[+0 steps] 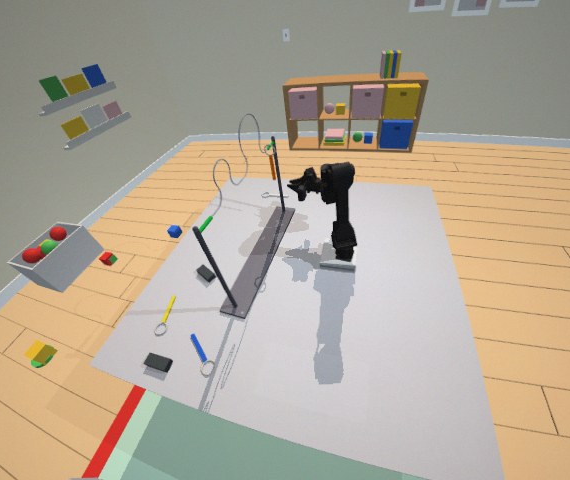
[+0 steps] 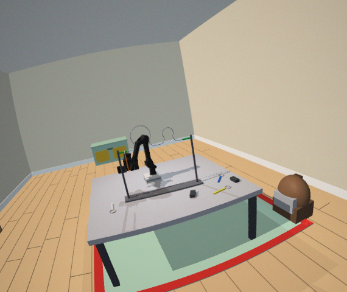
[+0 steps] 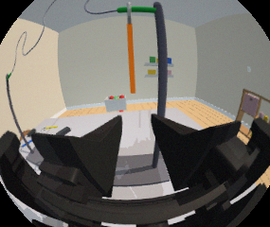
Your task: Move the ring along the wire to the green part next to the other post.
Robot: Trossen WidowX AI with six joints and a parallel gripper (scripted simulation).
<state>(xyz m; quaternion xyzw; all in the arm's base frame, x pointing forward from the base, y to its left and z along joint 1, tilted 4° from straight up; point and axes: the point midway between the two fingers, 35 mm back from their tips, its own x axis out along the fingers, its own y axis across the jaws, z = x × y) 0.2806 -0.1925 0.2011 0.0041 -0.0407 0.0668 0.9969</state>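
The ring (image 3: 129, 13) hangs on the green part (image 2: 122, 152) (image 3: 144, 9) beside the nearer post (image 1: 278, 178) (image 2: 123, 176) (image 3: 161, 57). Its orange handle (image 1: 272, 167) (image 2: 127, 163) (image 3: 132, 59) points down, left of that post in the wrist view. My gripper (image 1: 294, 191) (image 3: 136, 118) is partly open and empty. It is on the robot's side of the post, below and short of the handle in the wrist view. The grey wire (image 2: 140, 125) loops towards the other green part (image 1: 205, 224) (image 2: 186, 138) at the other post (image 1: 215, 268) (image 2: 193, 158).
The dark base bar (image 1: 259, 258) (image 2: 164, 190) joins the posts. A white-handled ring (image 2: 112, 207) lies beyond the near post. A yellow-handled ring (image 1: 169, 310) (image 2: 220, 190), a blue-handled ring (image 1: 198, 347) and black blocks (image 1: 158, 362) (image 2: 192, 193) lie around the other post.
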